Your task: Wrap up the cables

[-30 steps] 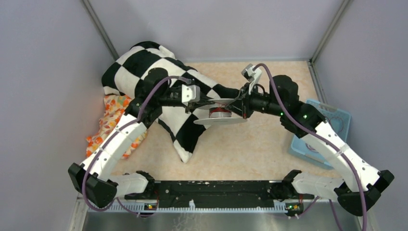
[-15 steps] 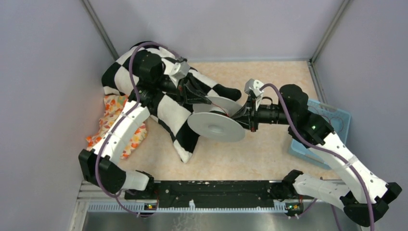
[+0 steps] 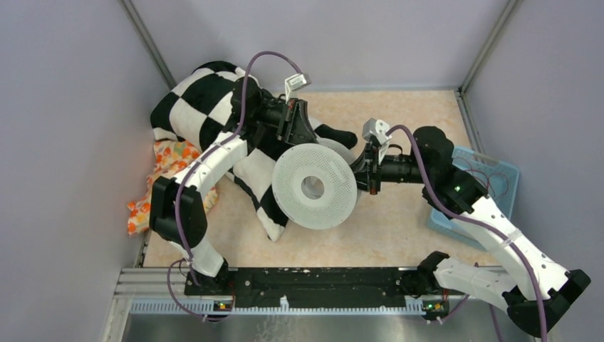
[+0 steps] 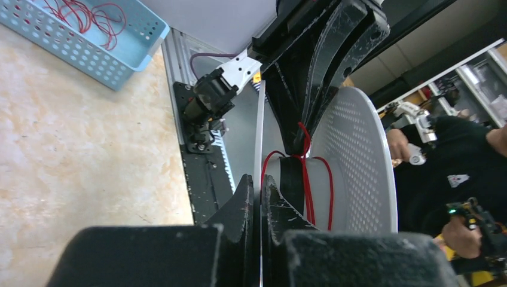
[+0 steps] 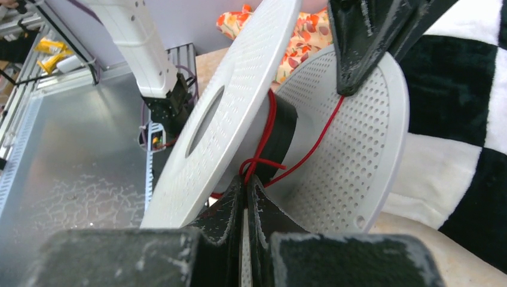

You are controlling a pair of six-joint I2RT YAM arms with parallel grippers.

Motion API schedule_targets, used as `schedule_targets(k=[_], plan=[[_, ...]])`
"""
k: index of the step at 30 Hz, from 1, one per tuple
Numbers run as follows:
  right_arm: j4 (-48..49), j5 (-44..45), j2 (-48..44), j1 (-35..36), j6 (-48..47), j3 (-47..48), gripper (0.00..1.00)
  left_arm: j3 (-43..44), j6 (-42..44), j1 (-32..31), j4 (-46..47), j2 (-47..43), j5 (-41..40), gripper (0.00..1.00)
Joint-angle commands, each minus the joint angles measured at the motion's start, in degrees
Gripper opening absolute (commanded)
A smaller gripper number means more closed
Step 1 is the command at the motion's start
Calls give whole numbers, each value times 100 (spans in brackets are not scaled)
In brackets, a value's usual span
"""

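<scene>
**Spool held up between both claws, red cable on its hub**

A white perforated spool hangs above the middle of the bench, tipped so that one flange faces the top camera. The left claw reaches it from the far side. In its wrist view the left claw has its fingers pressed together on the red cable.

The right claw comes in from the right-edge side, into the gap between the two flanges. In its own view the right claw is pinched tight, its tips meeting where the cable crosses itself against the black hub. From there one red strand runs up across the far flange towards the left claw's fingers.

The left wrist view shows the cable looped between the flanges.

Spare cables lie tangled in a blue basket at the right edge. A black-and-white checked cloth fills the far-left corner, and an orange patterned cloth lies beside it along the left edge.
</scene>
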Motion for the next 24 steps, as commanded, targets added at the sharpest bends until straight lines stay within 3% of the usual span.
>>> schedule_targets(k=[1, 5, 11, 15, 17, 24], plan=[[-164, -824, -29, 99, -544, -81, 0, 78, -1331, 22, 499, 195, 215, 0], [413, -923, -267, 100, -333, -606, 0, -164, -2109, 15, 919, 394, -155, 0], [2046, -517, -779, 100, 640, -1637, 0, -798, -4096, 19, 2947, 822, -723, 0], [2557, -99, -970, 105, 933, -2026, 0, -945, -5513, -8, 4860, 1305, -947, 0], [2555, 118, -997, 99, 889, -2111, 0, -878, -5758, -55, 5328, 1556, -1003, 0], [2172, 210, -1038, 106, 646, -2186, 0, -617, -5720, -214, 5455, 1986, -876, 0]])
